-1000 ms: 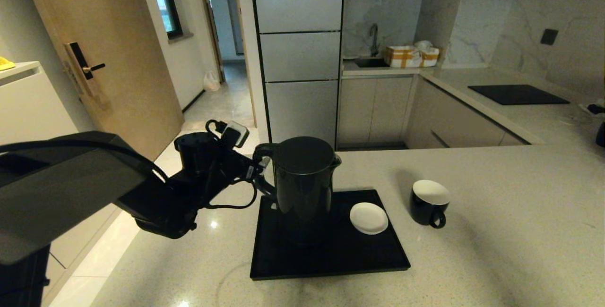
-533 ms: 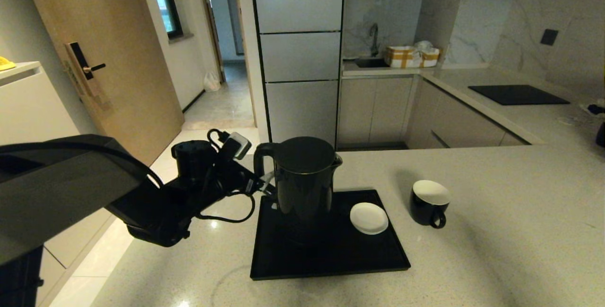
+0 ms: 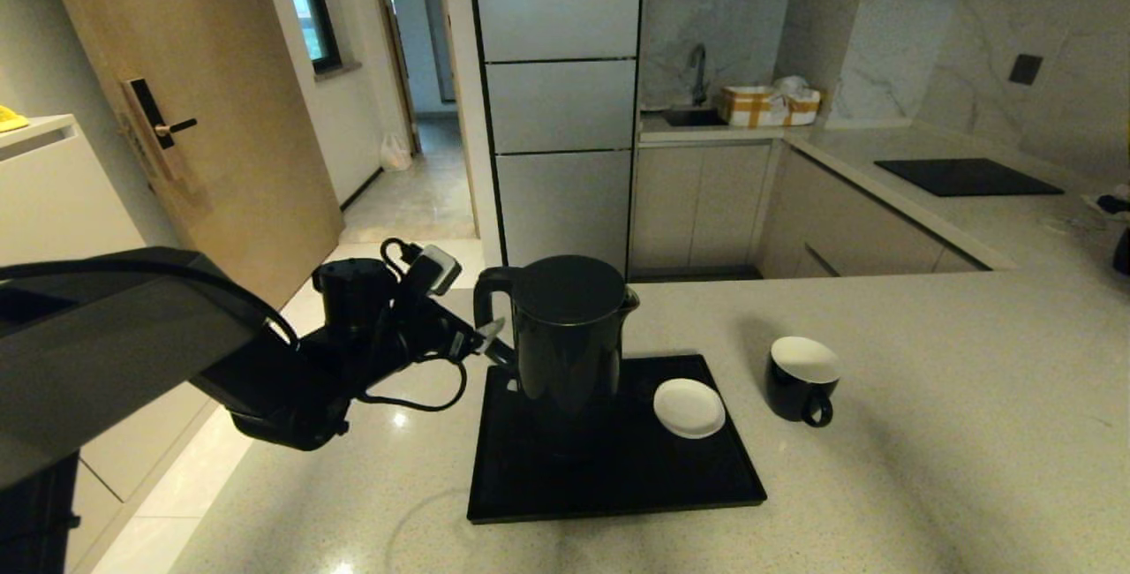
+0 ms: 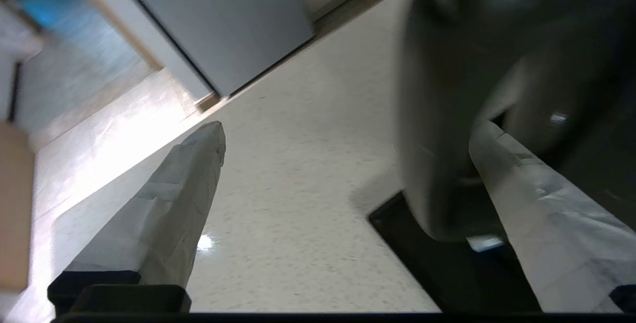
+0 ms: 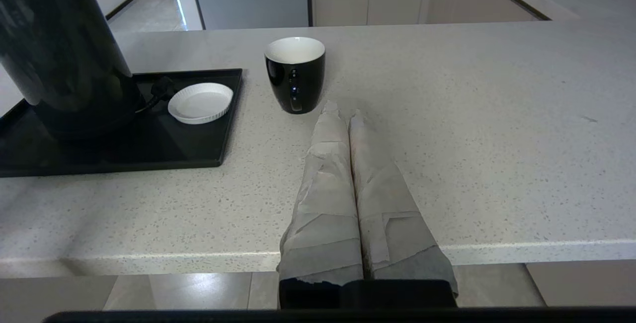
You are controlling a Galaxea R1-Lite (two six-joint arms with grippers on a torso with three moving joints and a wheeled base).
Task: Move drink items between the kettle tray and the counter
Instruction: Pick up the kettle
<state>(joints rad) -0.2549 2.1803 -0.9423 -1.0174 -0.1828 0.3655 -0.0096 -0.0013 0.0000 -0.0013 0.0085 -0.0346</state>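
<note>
**Desk editor:** Where is your left end effector (image 3: 485, 340) and how does it stand?

**Me:** At the kettle (image 3: 569, 340), at its nine o'clock side, fingers spread wide. In my left wrist view one finger (image 4: 526, 184) sits inside the handle loop and the other finger (image 4: 184, 189) outside it, with nothing clamped. The kettle stands upright on the tray (image 3: 618, 477); the cup (image 3: 802, 377) stands on the desk (image 3: 927, 433), off the tray at the kettle's three o'clock.

**Desk editor:** Which step is that?

**Me:** I judge it the reach for the handle, ahead of carrying the kettle off the tray. Next I must close on the handle, then lift straight up clear of the low rim.

**Desk editor:** Room to move?

**Me:** Bare desk lies at the tray's six and nine o'clock, but the desk edge runs close at nine. The saucer (image 3: 689, 407) sits just beside the kettle at three. My right end effector (image 5: 343, 114), pressed together, rests near the cup at the near edge.
</note>
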